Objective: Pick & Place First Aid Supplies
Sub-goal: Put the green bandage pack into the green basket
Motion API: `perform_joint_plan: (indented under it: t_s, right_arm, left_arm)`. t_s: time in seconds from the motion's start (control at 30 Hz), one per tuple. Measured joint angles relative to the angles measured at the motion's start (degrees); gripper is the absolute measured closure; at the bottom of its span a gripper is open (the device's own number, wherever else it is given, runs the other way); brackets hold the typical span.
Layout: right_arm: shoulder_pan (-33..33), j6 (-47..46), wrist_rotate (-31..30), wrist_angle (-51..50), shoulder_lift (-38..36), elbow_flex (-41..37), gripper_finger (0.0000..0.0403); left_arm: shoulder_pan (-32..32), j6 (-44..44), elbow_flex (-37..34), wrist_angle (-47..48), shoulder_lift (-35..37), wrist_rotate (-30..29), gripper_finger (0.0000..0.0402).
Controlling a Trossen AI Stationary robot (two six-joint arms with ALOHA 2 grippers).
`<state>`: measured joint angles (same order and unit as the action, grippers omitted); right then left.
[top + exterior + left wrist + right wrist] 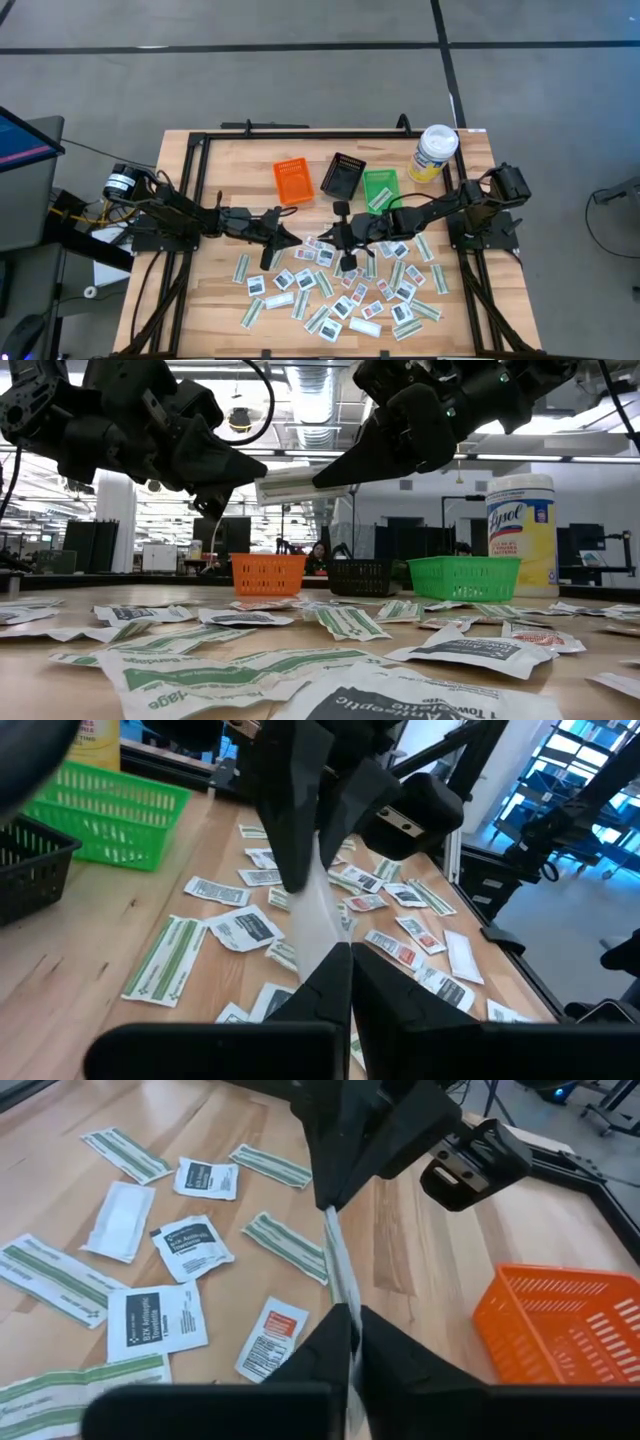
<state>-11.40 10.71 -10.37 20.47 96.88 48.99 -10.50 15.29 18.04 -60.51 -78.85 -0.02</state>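
One long pale strip packet point(340, 1270) is pinched at both ends above the bench middle by the closed fingers of the left gripper point(345, 955) and right gripper point(352, 1320), while dozens of packets point(340, 290) remain scattered toward the near edge, unsorted.

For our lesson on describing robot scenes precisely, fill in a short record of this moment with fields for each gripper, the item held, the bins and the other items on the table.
left gripper: shut on one end of the held packet, above the table
right gripper: shut on the other end of the held packet
held packet: pale strip stretched between both grippers, clear of the table
bins: orange bin, black bin, green bin, side by side
loose packets: scattered flat on the table
canister: upright beside the green bin
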Motion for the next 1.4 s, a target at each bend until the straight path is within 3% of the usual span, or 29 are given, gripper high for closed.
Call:
perform_joint_plan:
  t_s: [0.3,0.6,0.73,0.87,0.97,1.2,1.4]
  right_arm:
    - [0.3,-1.9,-0.9,-0.2,-0.3,0.0,0.0400]
    - [0.3,-8.3,-12.1,-14.4,-6.0,0.0,0.0401]
    - [0.2,-14.5,-20.6,-25.6,-11.7,0.0,0.0401]
    - [0.3,-25.4,-33.3,-38.4,-17.3,0.0,0.0402]
    - [1.1,-33.7,-38.5,-46.0,-20.4,-1.1,0.0401]
    - [6.8,-50.8,-30.2,-47.9,-23.0,-6.6,0.0402]
    - [12.1,-53.4,-22.4,-47.2,-22.5,-10.3,0.0401]
  left_arm:
    - [0.0,0.2,0.0,0.0,0.0,-3.4,0.0384]
    - [0.0,0.2,0.0,0.0,0.0,-3.4,0.0381]
    - [0.0,0.2,0.0,0.0,0.0,-3.4,0.0380]
    - [0.0,0.2,0.0,0.0,0.0,-3.4,0.0380]
    - [0.0,0.2,0.0,0.0,0.0,-3.4,0.0380]
    - [0.0,0.2,0.0,0.1,0.0,-3.4,0.0380]
    - [0.0,0.2,0.0,0.2,0.0,-3.4,0.0380]
